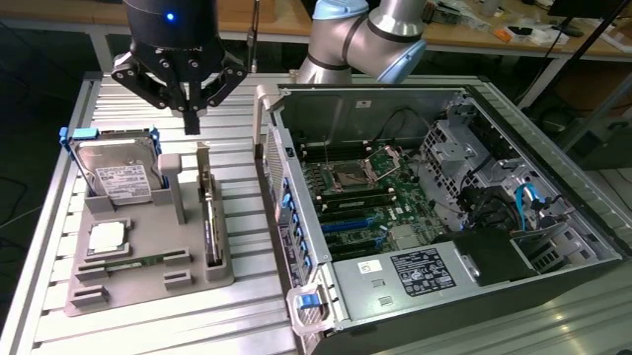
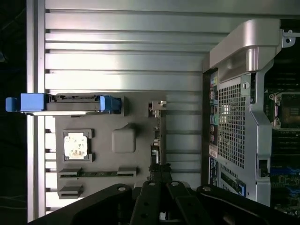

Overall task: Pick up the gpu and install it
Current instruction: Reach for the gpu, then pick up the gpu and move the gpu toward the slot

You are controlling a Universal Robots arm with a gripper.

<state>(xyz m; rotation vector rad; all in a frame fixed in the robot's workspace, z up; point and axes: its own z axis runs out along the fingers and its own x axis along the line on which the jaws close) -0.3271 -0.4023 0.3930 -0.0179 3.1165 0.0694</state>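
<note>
**A:** Where's the card?

**B:** The gpu (image 1: pixel 209 214) stands on edge in a slot of the grey holder (image 1: pixel 148 285), on the side nearest the open computer case (image 1: pixel 445 185).

**A:** Do the views differ?

**B:** The exterior view gives its height and silver bracket. The wrist view has it as a thin line, running straight out from the claw.

**A:** And the claw?

**B:** The gripper (image 1: pixel 191 126) is clenched on nothing, in the air above the holder's far end, apart from the card.

**A:** Room around it?

**B:** A bare strip of ribbed table (image 1: pixel 247 310) lies between holder and case wall. The hard drive (image 1: pixel 118 177), in its blue frame, stands well apart across the holder.

**A:** Any writing?

**B:** The drive's white label and a black label (image 1: pixel 422 270) in the case are too small to read.
</note>
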